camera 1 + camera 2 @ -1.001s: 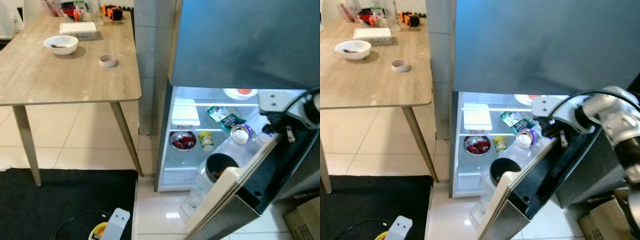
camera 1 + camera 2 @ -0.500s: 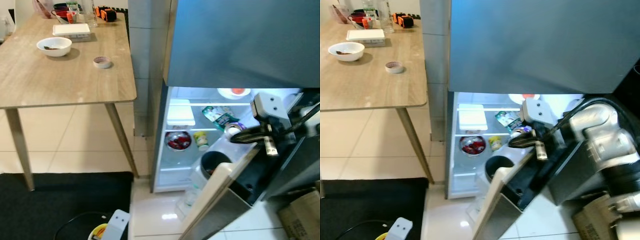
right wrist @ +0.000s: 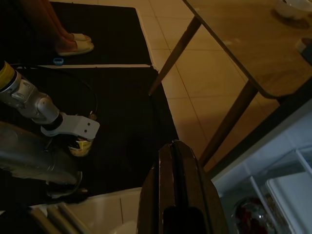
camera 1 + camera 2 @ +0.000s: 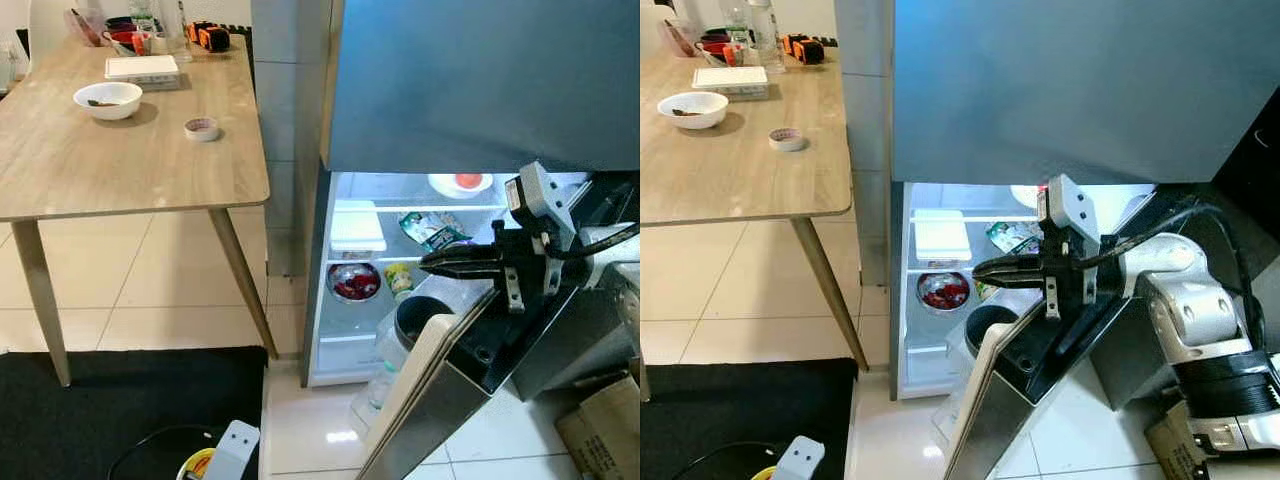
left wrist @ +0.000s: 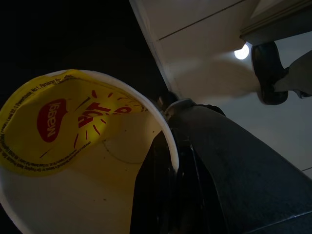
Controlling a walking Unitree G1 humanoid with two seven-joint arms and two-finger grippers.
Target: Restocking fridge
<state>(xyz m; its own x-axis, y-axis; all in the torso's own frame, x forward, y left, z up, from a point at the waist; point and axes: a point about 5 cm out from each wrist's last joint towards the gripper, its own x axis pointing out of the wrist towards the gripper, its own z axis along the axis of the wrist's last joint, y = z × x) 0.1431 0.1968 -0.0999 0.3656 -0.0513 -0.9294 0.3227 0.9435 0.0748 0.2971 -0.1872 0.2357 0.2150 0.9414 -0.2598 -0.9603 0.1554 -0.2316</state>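
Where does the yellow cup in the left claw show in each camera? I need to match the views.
Left eye view: yellow cup at the bottom edge, left of centre, over the black mat.
Right eye view: bottom edge, far left.
Left wrist view: close up, its open mouth towards the camera.
Right wrist view: left of centre, over the mat.
Shared landmark: the black mat.

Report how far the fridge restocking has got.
Done: the fridge stands open and lit, its shelves already holding a white box, a bowl of red food and a green packet. In hand: the left hand holds a yellow-lidded cup low near the floor. The right hand, shut and empty, hovers before the shelves. Left: shelving the cup, shutting the door.
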